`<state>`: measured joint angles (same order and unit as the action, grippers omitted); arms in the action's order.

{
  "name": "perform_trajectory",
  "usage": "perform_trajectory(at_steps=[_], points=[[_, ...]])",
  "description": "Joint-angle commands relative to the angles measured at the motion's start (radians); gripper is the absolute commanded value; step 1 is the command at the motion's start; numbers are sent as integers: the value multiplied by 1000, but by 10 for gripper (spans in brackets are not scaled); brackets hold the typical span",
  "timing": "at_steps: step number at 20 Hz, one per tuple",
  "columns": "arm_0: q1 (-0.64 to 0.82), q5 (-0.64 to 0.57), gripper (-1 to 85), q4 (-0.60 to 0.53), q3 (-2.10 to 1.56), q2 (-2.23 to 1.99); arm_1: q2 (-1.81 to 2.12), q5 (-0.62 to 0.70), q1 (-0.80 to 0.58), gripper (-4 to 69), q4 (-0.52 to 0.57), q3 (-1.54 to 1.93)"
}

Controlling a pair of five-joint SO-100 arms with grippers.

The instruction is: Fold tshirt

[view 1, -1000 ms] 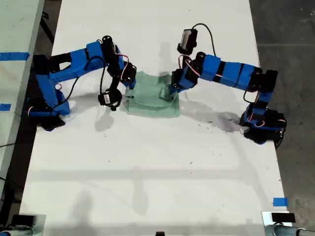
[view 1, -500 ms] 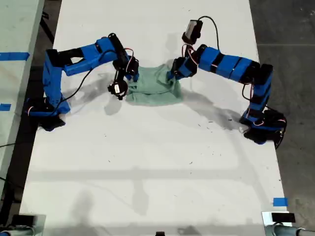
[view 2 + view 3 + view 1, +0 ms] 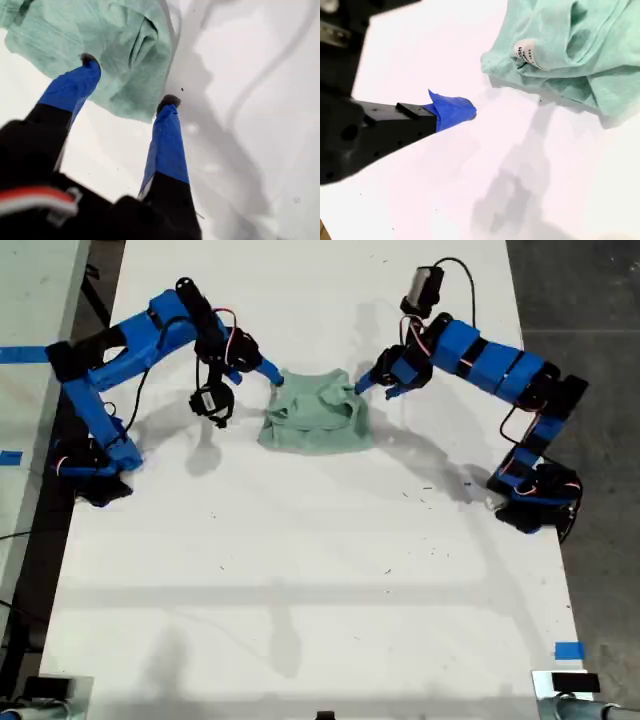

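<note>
The pale mint-green tshirt (image 3: 315,420) lies bunched and partly folded on the white table, between the two arms. My first gripper (image 3: 375,390) is on the arm at the exterior view's right. It stands open at the tshirt's far right corner. In the first wrist view the first gripper (image 3: 129,80) has one fingertip (image 3: 89,59) over the tshirt (image 3: 115,50) and the other at the cloth's edge. My second gripper (image 3: 272,377), on the exterior view's left arm, sits just off the far left corner. One fingertip (image 3: 462,110) shows, apart from the tshirt (image 3: 570,50) and its white label (image 3: 525,51).
The arm bases (image 3: 90,465) (image 3: 535,495) stand at the white table's (image 3: 300,570) two side edges. Blue tape marks lie on a neighbouring surface (image 3: 30,353) and near the table's front right corner (image 3: 568,650) in the exterior view. Dark floor borders the exterior view's right.
Both grippers carried the tshirt's edge toward the far side of the table, then let go. They are still right by the far corners of the cloth, which rests slightly farther back.
</note>
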<state>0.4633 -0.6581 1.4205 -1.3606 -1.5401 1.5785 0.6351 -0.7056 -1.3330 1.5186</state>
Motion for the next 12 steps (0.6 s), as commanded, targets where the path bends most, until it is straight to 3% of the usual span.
perform_trajectory(at_steps=[1,4,7,9,12], points=[[-95,84,274,-71,-322,-371,344,-31,6,213,-11,179],[-192,213,236,-140,-681,-650,669,-103,46,139,-8,485],[-295,339,173,-209,-936,-802,986,-256,170,93,61,788],[-345,433,130,-278,-1114,-890,1210,-370,256,81,117,1011],[-368,512,99,-322,-1356,-1072,1595,-532,365,77,107,1324]])
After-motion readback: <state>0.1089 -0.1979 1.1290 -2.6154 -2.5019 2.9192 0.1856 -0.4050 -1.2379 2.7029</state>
